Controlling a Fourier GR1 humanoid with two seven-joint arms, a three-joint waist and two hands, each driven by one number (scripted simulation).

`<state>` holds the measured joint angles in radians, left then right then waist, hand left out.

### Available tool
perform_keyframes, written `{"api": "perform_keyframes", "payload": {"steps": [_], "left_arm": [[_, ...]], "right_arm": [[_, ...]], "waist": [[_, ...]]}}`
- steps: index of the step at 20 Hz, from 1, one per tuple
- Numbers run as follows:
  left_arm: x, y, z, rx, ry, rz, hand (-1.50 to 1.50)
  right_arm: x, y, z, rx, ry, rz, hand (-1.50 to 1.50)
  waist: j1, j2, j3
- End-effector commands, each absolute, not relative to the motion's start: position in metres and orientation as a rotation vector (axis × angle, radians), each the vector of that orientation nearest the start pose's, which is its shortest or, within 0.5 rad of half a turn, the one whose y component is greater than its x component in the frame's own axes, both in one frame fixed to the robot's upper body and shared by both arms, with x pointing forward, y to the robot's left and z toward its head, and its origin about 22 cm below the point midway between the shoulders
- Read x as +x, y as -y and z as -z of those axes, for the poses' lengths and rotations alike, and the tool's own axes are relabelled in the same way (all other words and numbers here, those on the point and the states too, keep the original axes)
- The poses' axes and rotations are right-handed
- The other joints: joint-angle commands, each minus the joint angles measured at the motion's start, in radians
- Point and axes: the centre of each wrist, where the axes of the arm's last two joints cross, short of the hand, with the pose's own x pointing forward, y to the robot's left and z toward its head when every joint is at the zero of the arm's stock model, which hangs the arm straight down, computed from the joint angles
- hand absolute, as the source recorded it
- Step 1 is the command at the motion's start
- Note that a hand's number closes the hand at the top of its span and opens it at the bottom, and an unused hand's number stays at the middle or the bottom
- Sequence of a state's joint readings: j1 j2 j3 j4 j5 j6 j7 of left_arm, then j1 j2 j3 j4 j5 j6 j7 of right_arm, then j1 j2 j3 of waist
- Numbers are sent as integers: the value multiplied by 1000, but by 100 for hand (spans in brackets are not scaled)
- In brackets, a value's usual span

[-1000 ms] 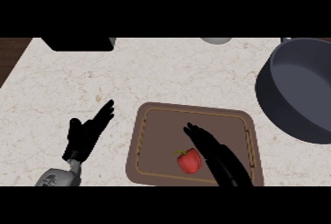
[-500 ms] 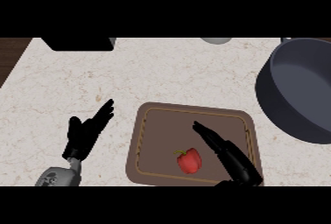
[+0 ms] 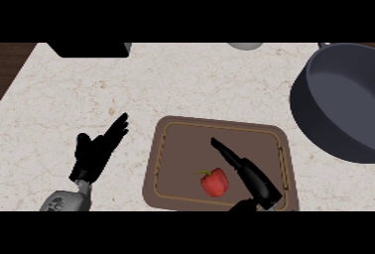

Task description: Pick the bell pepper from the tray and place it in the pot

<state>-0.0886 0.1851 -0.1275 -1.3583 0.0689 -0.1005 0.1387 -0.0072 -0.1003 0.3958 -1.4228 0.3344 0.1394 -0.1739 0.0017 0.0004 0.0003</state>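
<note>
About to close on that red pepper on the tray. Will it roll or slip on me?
The bell pepper looks rounded and glossy, so it may slip between the fingers. It lies on its side on the flat tray, so a sideways nudge could roll it. It is probably light for its bulk, judging by its small size beside the right hand.

Red bell pepper [image 3: 215,182] on brown tray [image 3: 176,144], dark pot [image 3: 330,109]

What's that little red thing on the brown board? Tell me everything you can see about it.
It is a bell pepper: small, glossy red, with a short green stem at its upper left. It looks whole and uncut. It lies on the brown tray, in the lower middle part, inside the raised rim. The robot's right hand is just to its right, fingers straight, close beside it but not curled round it. They do not touch.
</note>
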Motion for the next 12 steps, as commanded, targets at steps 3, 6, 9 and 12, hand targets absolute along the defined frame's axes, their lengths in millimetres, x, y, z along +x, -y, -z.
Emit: {"api": "perform_keyframes", "payload": {"steps": [3, 6, 9, 12], "left_arm": [[266, -264, 18, -58, 1279, 288, 0], [252, -254, 20, -53, 1286, 297, 0], [258, -236, 19, -67, 1276, 283, 0], [257, -251, 13, -68, 1280, 287, 0]], "right_arm": [[243, 157, 63, 226, 1484, -722, -150], [246, 142, 93, 214, 1513, -733, -150], [254, 154, 81, 110, 1609, -952, 150], [237, 143, 103, 216, 1561, -837, 150]], "waist": [[1, 1, 0], [7, 1, 0], [7, 1, 0], [3, 0, 0]]}}
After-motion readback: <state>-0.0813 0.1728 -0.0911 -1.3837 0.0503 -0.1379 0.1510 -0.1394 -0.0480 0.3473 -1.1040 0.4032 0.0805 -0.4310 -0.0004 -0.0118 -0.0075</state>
